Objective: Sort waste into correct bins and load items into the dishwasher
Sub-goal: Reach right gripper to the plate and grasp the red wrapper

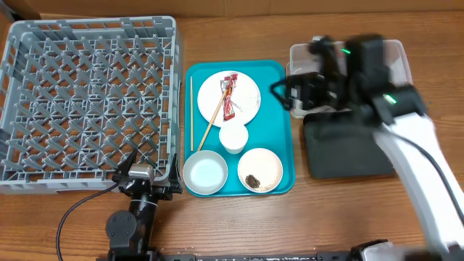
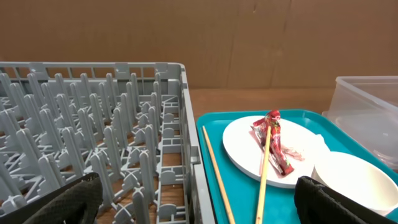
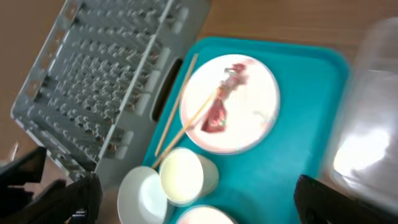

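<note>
the red snack wrapper (image 1: 230, 96) lies on the white plate (image 1: 246, 109) at the far end of the teal tray (image 1: 279, 72), with a wooden chopstick (image 1: 209, 125) leaning on the plate's rim. nearer on the tray sit a small white cup (image 1: 233, 138), a white bowl (image 1: 204, 172) and a second bowl (image 1: 270, 163) holding dark crumbs (image 1: 252, 180). the grey dish rack (image 1: 87, 101) stands left of the tray, the clear tub (image 1: 399, 54) and black tray (image 1: 341, 152) right of it. the right gripper (image 3: 205, 202), blurred in the overhead view, hovers over the tub, fingers spread, holding nothing. the left gripper (image 2: 199, 208), also spread, sits by the tray's near left corner.
</note>
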Controlling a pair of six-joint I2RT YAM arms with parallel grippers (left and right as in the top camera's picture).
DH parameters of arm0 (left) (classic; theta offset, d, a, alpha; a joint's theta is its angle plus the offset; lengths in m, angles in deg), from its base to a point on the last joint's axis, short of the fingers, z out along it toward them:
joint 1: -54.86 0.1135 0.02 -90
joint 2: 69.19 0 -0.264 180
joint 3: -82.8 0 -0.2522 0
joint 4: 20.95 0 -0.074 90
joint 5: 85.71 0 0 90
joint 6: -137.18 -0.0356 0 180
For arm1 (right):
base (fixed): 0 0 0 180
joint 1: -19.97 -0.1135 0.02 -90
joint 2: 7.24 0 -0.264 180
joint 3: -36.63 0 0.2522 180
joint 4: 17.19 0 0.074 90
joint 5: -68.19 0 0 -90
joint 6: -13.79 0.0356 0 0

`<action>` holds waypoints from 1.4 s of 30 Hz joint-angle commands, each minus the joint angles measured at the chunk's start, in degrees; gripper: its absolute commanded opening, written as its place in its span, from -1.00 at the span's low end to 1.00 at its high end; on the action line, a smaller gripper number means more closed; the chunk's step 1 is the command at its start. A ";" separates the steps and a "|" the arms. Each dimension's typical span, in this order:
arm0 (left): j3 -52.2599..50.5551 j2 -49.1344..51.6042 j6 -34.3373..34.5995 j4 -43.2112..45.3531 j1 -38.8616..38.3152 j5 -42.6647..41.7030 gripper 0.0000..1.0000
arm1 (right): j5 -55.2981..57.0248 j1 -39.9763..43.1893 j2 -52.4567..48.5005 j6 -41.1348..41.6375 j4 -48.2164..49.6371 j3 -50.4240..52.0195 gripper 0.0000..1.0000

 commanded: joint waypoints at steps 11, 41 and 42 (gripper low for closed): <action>-0.22 -0.42 -1.07 -0.02 -0.37 -0.46 1.00 | 19.63 -14.36 -25.38 4.48 19.78 -3.34 1.00; -0.22 -0.42 -1.07 -0.02 -0.37 -0.46 1.00 | 34.47 -19.23 -38.16 5.05 25.86 -3.34 -0.17; -0.22 -0.42 -1.07 -0.02 -0.37 -0.46 0.99 | 34.47 -19.23 -38.16 5.05 25.92 -3.34 -0.32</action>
